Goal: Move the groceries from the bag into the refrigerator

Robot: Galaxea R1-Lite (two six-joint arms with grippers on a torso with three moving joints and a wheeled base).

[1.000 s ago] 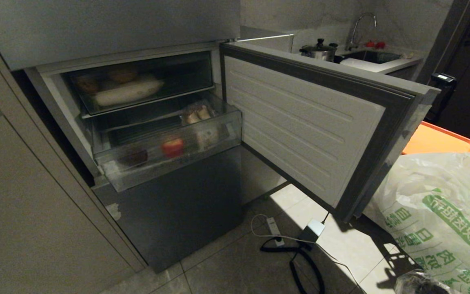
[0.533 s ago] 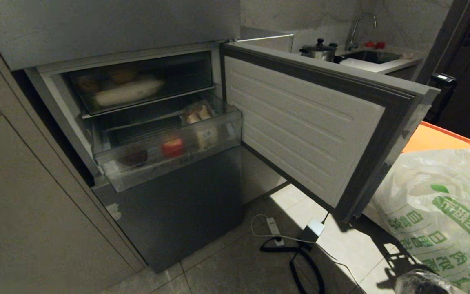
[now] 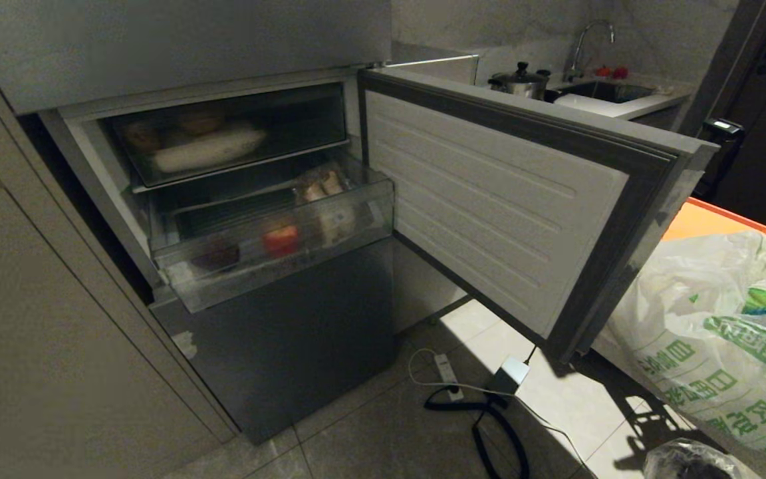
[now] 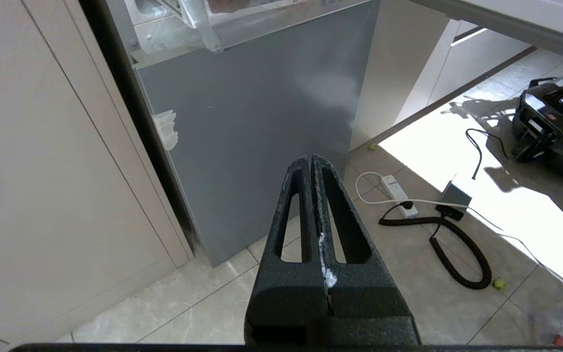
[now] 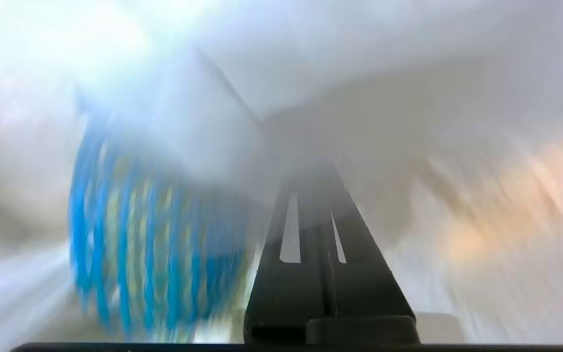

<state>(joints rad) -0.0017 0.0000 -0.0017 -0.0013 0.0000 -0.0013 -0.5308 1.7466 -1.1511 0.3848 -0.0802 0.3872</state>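
Pale floor tiles [image 4: 203, 313] spread below our parked left gripper [image 4: 311, 164], whose fingers are pressed fully together on nothing. Just ahead of its tips stands the lowest grey door of the refrigerator [image 4: 262, 98], with pale tape scraps [image 4: 165, 128] on that door's edge; off to one side of the tips a white power strip [image 4: 399, 188] and a coiled black cable [image 4: 457, 244] lie on the tiles.

Our right gripper [image 5: 313, 183] is inside the bag [image 3: 715, 332], fingers closed; whether anything is pinched between them we cannot tell through the blur. Just beside its fingers sits a blue-striped pack [image 5: 149, 244], and crinkled white film fills the space ahead of the tips. From the head view we see the bag resting on an orange tray [image 3: 702, 223], near the edge of the swung-open fridge door [image 3: 509, 199]. Beyond that door a clear drawer [image 3: 276, 239] is pulled out, holding a red fruit [image 3: 281, 239] and other dim items.
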